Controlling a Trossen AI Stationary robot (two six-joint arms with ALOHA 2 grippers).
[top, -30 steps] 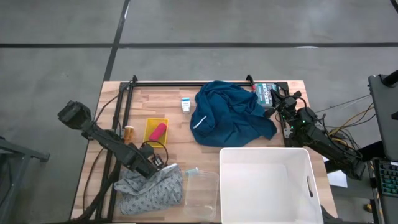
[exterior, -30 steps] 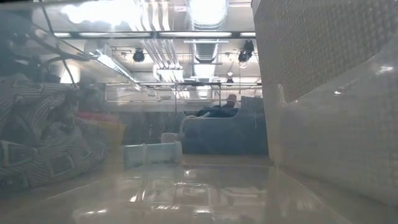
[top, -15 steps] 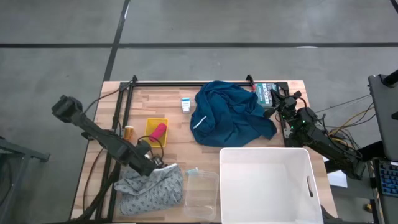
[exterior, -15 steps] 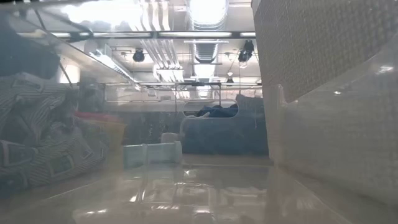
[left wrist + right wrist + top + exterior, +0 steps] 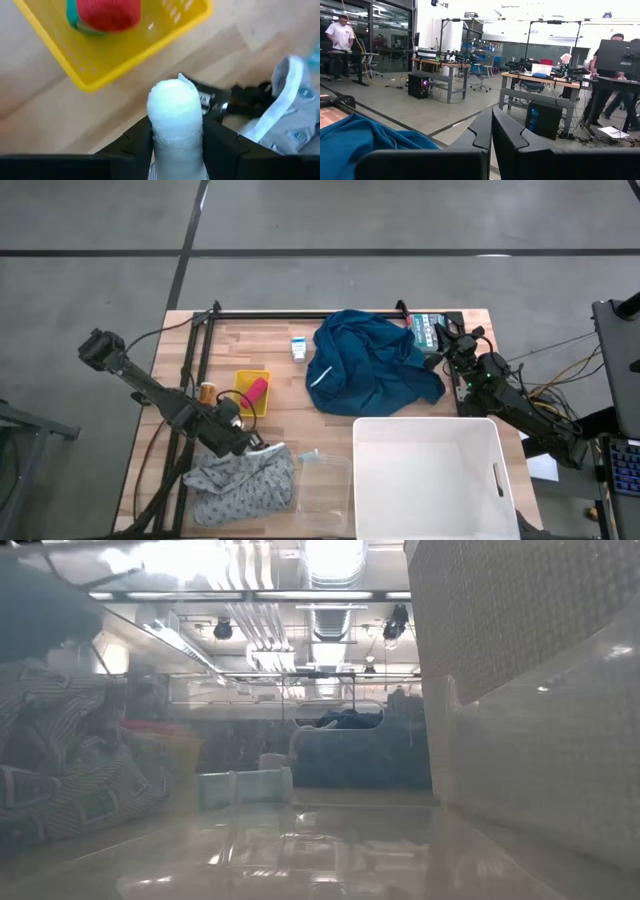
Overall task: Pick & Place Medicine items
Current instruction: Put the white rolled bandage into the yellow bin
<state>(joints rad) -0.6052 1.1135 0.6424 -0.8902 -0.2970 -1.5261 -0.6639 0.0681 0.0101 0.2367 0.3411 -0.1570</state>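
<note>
With left jaws pinching a white roll point(image 5: 175, 112) near the yellow tray point(image 5: 243, 380) and right jaws pressed together far off, looks like mid-carry; next, probably bring it to the yellow tray and let go, leaving the white carton point(image 5: 298, 348) and orange bottle point(image 5: 207, 392) waiting on the desk point(image 5: 270, 330).

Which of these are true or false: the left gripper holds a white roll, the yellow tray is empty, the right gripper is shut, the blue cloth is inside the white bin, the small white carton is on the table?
1. The left gripper holds a white roll. True.
2. The yellow tray is empty. False: a red item lies in it.
3. The right gripper is shut. True.
4. The blue cloth is inside the white bin. False: it lies on the table beside the bin.
5. The small white carton is on the table. True.
</note>
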